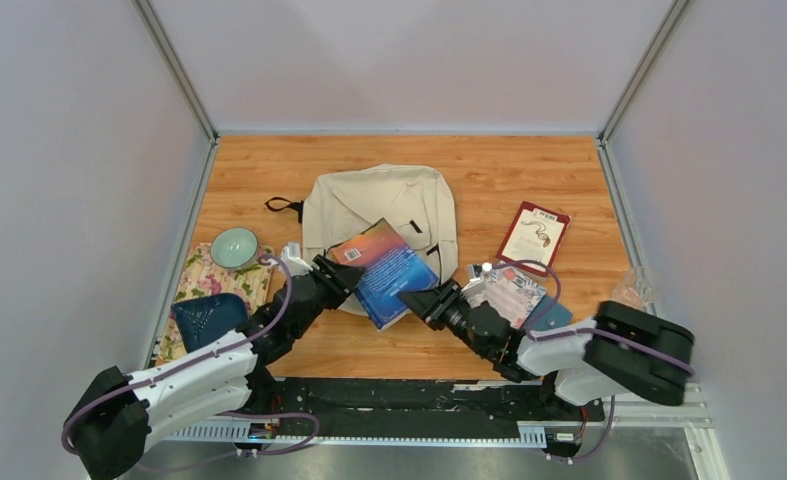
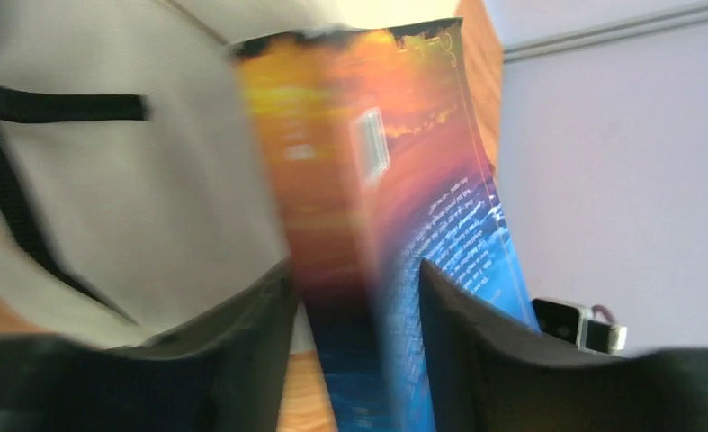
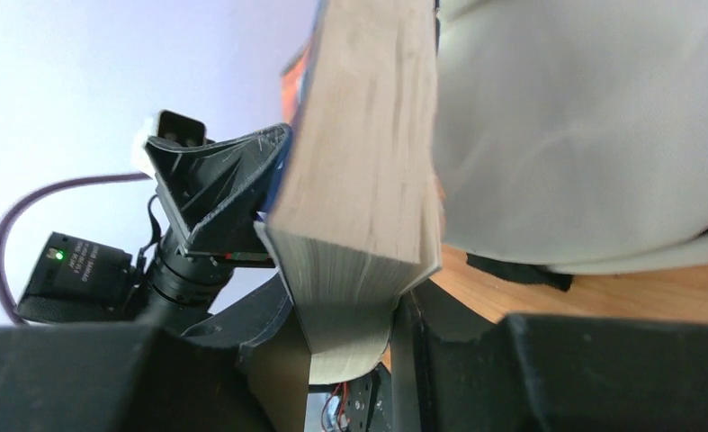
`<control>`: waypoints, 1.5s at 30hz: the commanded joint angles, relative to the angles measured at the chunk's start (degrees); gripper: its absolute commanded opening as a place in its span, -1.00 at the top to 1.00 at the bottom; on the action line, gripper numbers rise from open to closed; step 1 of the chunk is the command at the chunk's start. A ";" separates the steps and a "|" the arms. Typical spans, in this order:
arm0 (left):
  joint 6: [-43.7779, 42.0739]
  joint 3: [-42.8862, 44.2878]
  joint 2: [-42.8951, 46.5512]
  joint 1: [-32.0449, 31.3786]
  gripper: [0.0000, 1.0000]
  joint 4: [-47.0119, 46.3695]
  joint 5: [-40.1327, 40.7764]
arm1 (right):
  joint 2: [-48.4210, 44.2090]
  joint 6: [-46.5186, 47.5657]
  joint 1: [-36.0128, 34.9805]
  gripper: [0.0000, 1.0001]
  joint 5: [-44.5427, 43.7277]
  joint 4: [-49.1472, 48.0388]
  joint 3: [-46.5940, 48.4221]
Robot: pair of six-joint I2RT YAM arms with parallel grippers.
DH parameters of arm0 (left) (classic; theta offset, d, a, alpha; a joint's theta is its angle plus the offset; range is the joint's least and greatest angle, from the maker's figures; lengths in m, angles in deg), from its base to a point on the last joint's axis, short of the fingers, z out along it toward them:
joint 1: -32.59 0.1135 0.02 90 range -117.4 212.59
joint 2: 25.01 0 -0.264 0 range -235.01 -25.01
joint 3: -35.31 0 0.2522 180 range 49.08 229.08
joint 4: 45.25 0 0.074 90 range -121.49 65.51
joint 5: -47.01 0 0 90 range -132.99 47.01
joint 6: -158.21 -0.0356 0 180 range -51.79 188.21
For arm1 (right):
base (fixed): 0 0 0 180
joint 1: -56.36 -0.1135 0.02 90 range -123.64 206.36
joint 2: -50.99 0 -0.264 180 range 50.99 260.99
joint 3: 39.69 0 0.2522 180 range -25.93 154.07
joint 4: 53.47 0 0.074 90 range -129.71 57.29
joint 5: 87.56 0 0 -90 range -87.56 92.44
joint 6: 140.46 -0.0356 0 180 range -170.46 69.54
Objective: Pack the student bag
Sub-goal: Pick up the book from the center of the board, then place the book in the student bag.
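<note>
Top: one bag (image 1: 369, 200) mid-table, one book (image 1: 389, 272) over its near edge; left gripper (image 1: 337, 272) opens at one corner, right gripper (image 1: 424, 300) clamps another. One bowl (image 1: 234, 247) left.
Left wrist: book between the jaws.
Right wrist: page edge pinched.

Wood-grain table (image 1: 529, 170) in mid frame, orange-brown. Pale lilac-grey wall panels on 3 sides: left (image 1: 69, 200), back (image 1: 409, 60), right (image 1: 739, 150). Alu posts run diag. at upper left (image 1: 176, 68) & upper right (image 1: 644, 65) corners. Light soft, even.
</note>
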 commanded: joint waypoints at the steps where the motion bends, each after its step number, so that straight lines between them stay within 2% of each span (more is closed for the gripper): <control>1: -16.12 9.07 0.18 -0.30 -0.42 4.70 -4.09 | -17.14 10.15 0.31 1.00 -6.02 10.84 4.91; 2: -17.81 10.48 0.09 -0.29 -0.56 6.63 -3.91 | -20.22 11.03 0.31 1.00 -7.94 19.76 5.88; 3: -19.48 13.19 0.09 -0.29 -0.68 10.83 -3.65 | -25.99 11.91 0.40 1.00 -8.83 23.94 6.67; 8: -31.96 21.03 0.79 0.23 -0.72 23.51 0.22 | -40.09 19.12 0.40 1.00 -14.28 43.44 10.19; 10: -36.60 24.28 1.76 0.50 -0.71 28.09 2.06 | -46.07 20.88 0.49 1.00 -14.90 47.60 10.89; 13: -39.70 25.00 3.78 0.41 -0.72 30.21 2.34 | -53.55 23.78 0.49 1.00 -15.52 55.68 12.74; 14: -39.97 24.65 4.31 0.58 -0.72 29.95 2.07 | -56.96 23.96 0.49 1.00 -16.30 61.19 14.57; 20: -44.18 26.22 3.88 0.76 -0.72 27.57 1.54 | -65.77 27.30 0.49 1.00 -17.36 76.86 21.43; 24: -47.35 33.41 -0.86 1.46 -0.72 30.02 0.23 | -66.83 28.71 0.58 1.00 -18.07 82.94 26.71; 29: -48.76 34.75 -2.81 1.73 -0.72 30.47 -3.11 | -66.48 28.45 0.49 1.00 -17.45 88.92 31.55; 34: -49.38 33.87 -1.67 2.16 -0.72 30.56 -4.17 | -67.36 28.09 0.49 1.00 -17.54 87.79 30.76; 41: -51.31 35.10 -1.31 2.78 -0.75 30.47 -4.96 | -61.75 29.68 0.49 1.00 -16.92 86.29 34.01; 45: -53.76 40.79 -5.78 4.01 -0.76 33.79 -6.28 | -59.98 31.78 0.58 1.00 -21.13 85.94 36.38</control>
